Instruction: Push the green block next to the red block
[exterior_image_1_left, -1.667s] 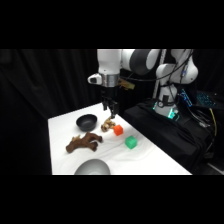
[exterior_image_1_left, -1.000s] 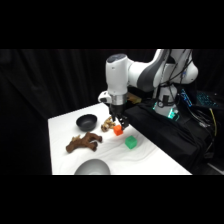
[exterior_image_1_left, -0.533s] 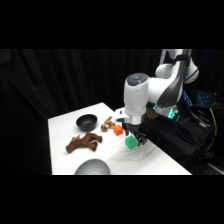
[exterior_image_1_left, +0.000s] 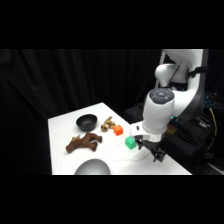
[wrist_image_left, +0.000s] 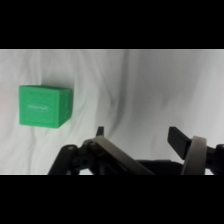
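- Gripper (exterior_image_1_left: 156, 153) is hanging low over the white table (exterior_image_1_left: 62, 125), on the near-right side of the green block (exterior_image_1_left: 130, 143). Wrist view is showing the two fingertips (wrist_image_left: 178, 138) spread apart with bare cloth between them; nothing held.
- Green block (wrist_image_left: 44, 106) is sitting upright on the cloth, off to one side of the fingers and clear of them; no contact visible in the wrist view.
- Red block (exterior_image_1_left: 118, 130) is lying up-table from the green one, near but not touching. It is sitting just beside a small tan lumpy toy (exterior_image_1_left: 107, 123).
- Further out: black bowl (exterior_image_1_left: 86, 121) toward the far left, brown toy animal (exterior_image_1_left: 83, 143) lying mid-table, grey domed object (exterior_image_1_left: 92, 167) at the near edge.
- Handling judgement: the green block is looking like a light, rigid plastic cube with flat faces; likely sliding easily on the cloth, though wrinkles may be snagging an edge and turning it.
- Contact point, judged: no grasp needed. Pressing low and centred on the face turned away from the red block should be keeping it from rotating or tipping.
- Risk: an off-centre push could be spinning the cube past the red block or nudging the tan toy.
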